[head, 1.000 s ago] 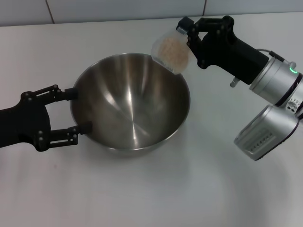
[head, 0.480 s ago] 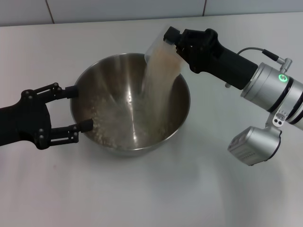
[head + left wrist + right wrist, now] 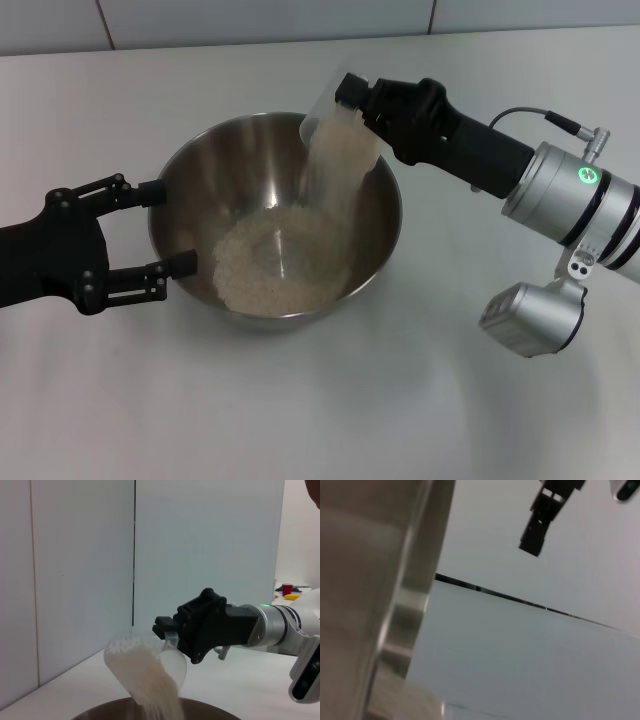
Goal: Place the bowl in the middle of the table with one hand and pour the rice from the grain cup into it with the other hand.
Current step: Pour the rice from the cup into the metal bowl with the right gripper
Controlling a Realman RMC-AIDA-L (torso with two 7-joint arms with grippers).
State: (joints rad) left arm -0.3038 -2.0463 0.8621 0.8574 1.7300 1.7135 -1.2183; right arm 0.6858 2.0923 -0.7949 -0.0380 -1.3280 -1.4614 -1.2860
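- Head view: the bowl (image 3: 276, 215) is seen upright on the table (image 3: 320, 400), its mouth facing up, near the middle. A pale heap of rice (image 3: 280, 262) lies on its floor, and a stream of grains falls onto it from above.
- The grain cup (image 3: 336, 118) is held over the far right part of the bowl's rim. It is tipped steeply: its long axis slants down toward the robot's left, with the mouth lowest and aimed into the bowl.
- The right gripper (image 3: 358, 100) is clamped on the cup's wall at its mouth end, its silver arm reaching in from the right.
- The left gripper (image 3: 168, 228) is spread wide at the bowl's left side, one finger by the rim and one by the lower wall; whether they touch the steel cannot be told.
- Left wrist view: the cup (image 3: 167, 657) is seen tilted in the black right gripper (image 3: 167, 630), with rice (image 3: 145, 677) pouring from it toward the bowl's rim (image 3: 200, 711) below.
- Right wrist view: the blurred steel bowl fills one side; a dark gripper finger (image 3: 542, 522) is seen farther off.
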